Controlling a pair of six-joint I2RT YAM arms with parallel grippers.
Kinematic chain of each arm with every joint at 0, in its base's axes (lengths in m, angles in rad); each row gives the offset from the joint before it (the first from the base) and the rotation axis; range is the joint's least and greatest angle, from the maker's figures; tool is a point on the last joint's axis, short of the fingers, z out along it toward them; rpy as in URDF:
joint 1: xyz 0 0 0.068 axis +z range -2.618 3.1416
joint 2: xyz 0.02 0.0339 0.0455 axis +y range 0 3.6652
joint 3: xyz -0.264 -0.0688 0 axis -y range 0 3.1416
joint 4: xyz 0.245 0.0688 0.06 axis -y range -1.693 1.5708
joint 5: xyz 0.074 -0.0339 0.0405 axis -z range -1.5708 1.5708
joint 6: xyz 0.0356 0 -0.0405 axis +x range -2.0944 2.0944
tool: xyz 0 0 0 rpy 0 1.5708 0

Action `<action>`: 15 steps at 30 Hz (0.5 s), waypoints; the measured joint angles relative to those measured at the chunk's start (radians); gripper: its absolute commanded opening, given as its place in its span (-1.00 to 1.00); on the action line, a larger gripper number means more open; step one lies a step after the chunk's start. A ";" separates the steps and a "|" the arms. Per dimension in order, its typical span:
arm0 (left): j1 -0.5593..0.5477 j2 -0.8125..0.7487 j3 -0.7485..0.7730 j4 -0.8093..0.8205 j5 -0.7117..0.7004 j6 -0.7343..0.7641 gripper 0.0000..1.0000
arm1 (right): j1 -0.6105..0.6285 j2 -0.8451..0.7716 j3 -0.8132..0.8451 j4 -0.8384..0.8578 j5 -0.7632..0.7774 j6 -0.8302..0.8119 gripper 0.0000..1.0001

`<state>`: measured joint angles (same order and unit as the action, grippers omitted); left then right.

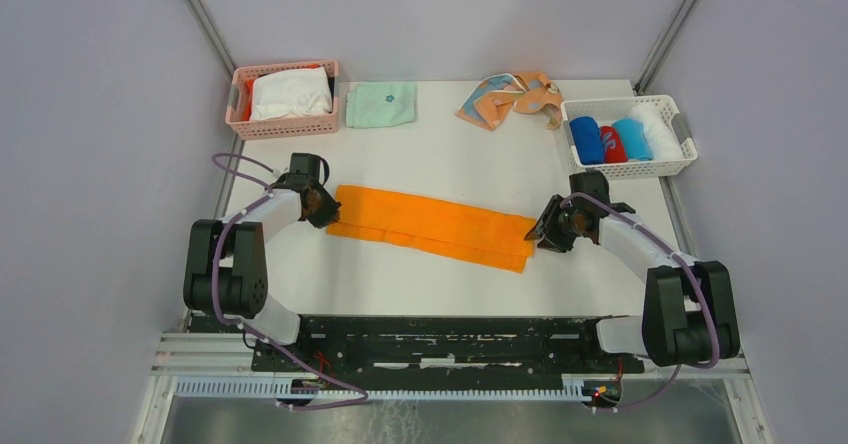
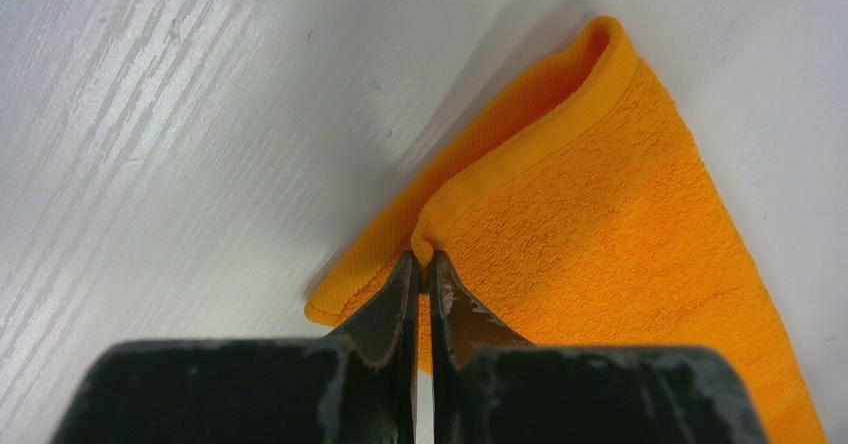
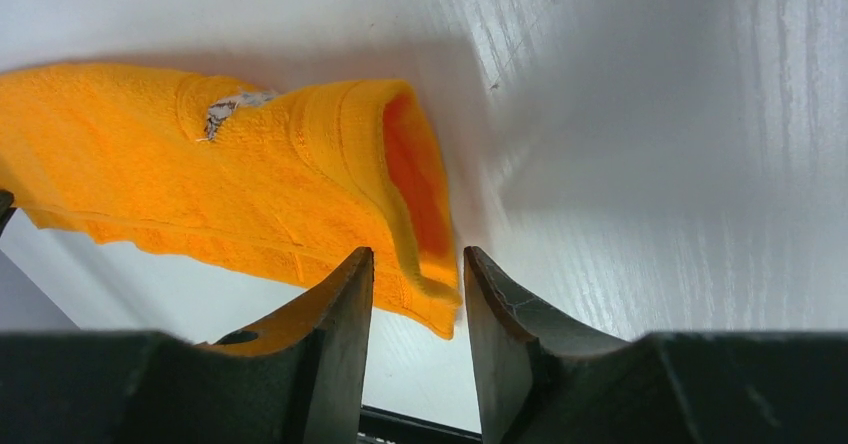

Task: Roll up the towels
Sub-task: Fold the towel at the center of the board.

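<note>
We see the orange towel (image 1: pixel 430 227) lying folded in a long strip across the middle of the table (image 1: pixel 450 294), slanting from far-left to near-right between the two arms. The left gripper (image 1: pixel 322 204) is at the strip's left end. In the left wrist view its fingertips (image 2: pixel 422 269) are pinched together on the hem of the orange towel (image 2: pixel 600 244), which puckers where they bite and lifts into a fold beyond them. The right gripper (image 1: pixel 545 232) is at the right end. In the right wrist view its jaws (image 3: pixel 418 264) stand apart, with the towel's (image 3: pixel 250 174) doubled end raised off the table and hanging between them. A sliver of table shows between the cloth and one finger, so we read no clamp there. The peach towel (image 1: pixel 515 99) lies crumpled at the far edge, just left of the white basket (image 1: pixel 680 159). The blue towel (image 1: pixel 587 140) sits rolled at the left end of that basket, beside other rolls. A mint cloth (image 1: pixel 381 104) lies folded at the back, next to a pink basket (image 1: pixel 285 124) holding white fabric.
</note>
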<state>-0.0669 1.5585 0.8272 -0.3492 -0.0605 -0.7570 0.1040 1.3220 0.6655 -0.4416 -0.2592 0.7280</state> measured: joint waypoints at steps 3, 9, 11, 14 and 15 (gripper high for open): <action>0.000 0.003 0.000 0.000 0.000 0.000 -0.95 | 0.000 0.003 -0.016 0.027 0.000 0.000 -0.20; 0.000 0.006 0.000 0.000 0.002 0.000 -0.95 | 0.000 0.031 -0.035 0.075 -0.054 -0.011 -0.90; 0.000 0.006 0.002 -0.005 0.001 0.001 -0.95 | 0.000 0.030 -0.032 0.061 -0.069 -0.021 -0.96; 0.000 0.003 0.018 -0.026 -0.002 0.003 -0.95 | 0.000 0.005 -0.005 0.005 -0.085 -0.027 -0.98; 0.000 -0.001 0.026 -0.036 -0.005 0.007 -0.95 | 0.000 -0.011 0.007 -0.012 -0.092 -0.028 -0.98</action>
<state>-0.0669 1.5574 0.8532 -0.3855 -0.0654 -0.7502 0.1040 1.3106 0.6727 -0.4534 -0.3508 0.7002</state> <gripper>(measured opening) 0.088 0.023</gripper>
